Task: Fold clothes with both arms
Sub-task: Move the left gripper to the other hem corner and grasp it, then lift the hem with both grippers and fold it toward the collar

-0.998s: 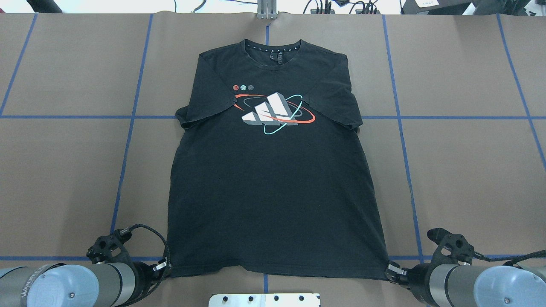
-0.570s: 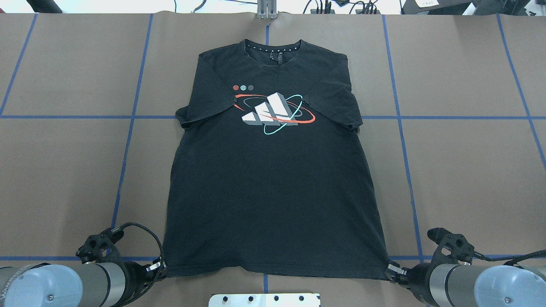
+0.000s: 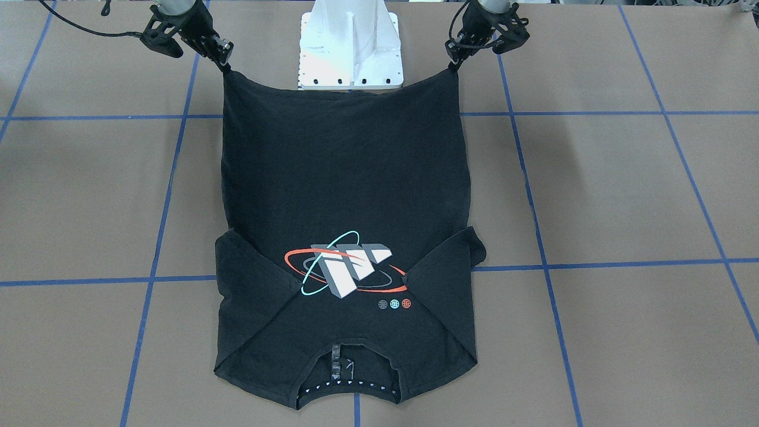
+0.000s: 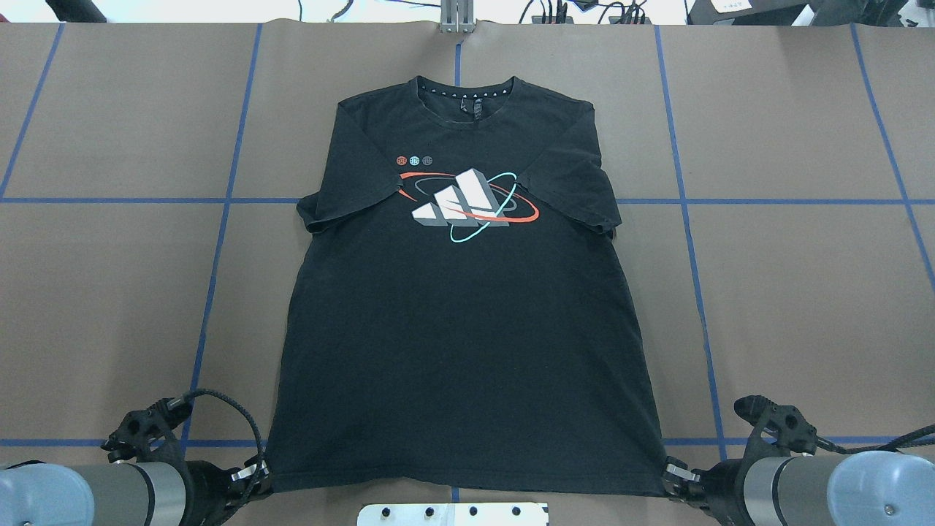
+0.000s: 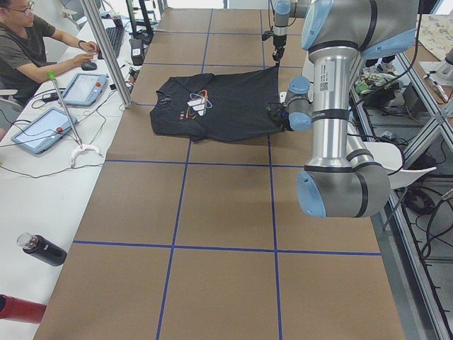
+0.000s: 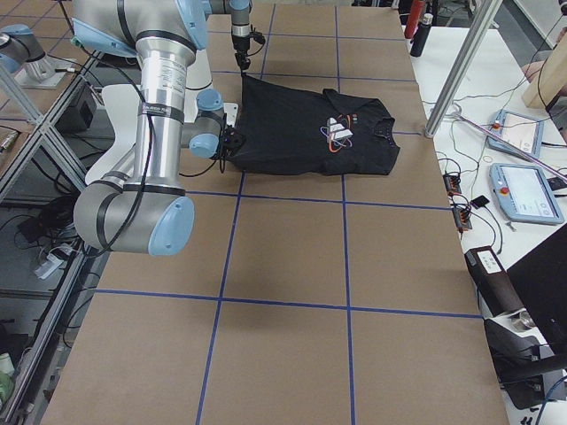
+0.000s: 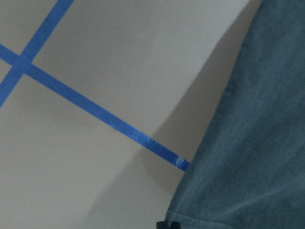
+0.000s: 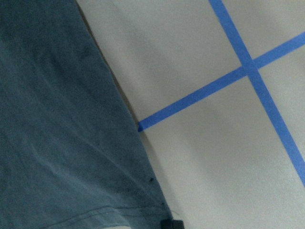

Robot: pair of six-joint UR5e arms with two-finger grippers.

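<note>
1 T-shirt (image 4: 467, 351), 2 arms (image 4: 124, 493), 1 pedestal (image 3: 351, 47), 2 tablets (image 5: 44, 129), 2 bottles (image 5: 41, 249), 1 person (image 5: 28, 53)

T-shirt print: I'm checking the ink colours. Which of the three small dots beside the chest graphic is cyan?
The middle dot on the T-shirt. It sits between the red dot and the dark grey dot.

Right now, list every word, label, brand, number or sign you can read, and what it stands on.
No text reads clearly.
T-shirt chest graphic: blocks and ellipses, no letters.
Three round emblems: too small to read.
Neck label: blurred.
Sticker on left arm: too small to read.
</note>
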